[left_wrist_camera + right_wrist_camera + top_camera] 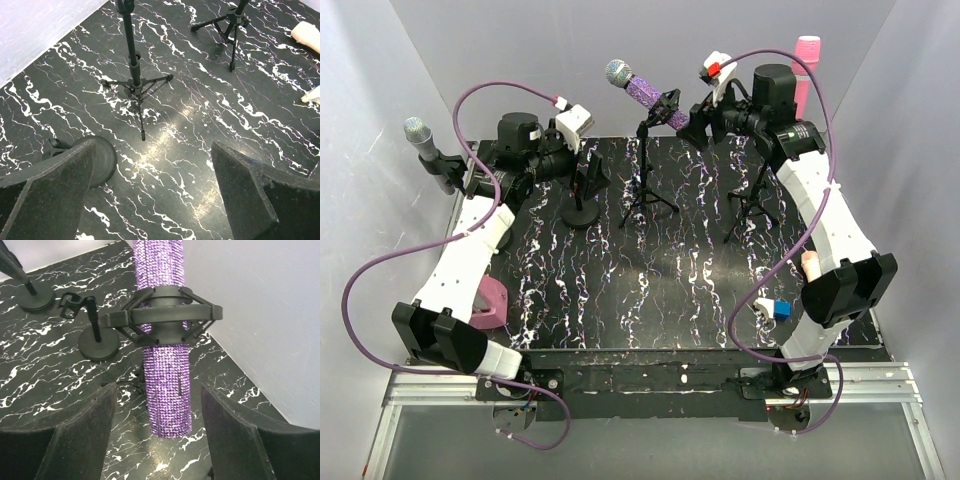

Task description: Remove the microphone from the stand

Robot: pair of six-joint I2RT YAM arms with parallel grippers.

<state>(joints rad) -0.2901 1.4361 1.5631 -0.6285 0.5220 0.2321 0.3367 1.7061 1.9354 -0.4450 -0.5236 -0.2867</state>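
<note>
Black marbled tabletop (700, 280); purple microphone (162, 385) sits in the shock mount (165, 320), frame centre. Right gripper (157, 390), spread, brackets its lower end, apparently without contact. Risk: an oblique pull drags the tripod stand (645, 195) over.

purple microphone (165, 390) head cut off above, tripod stand (135, 84) top cropped
</note>
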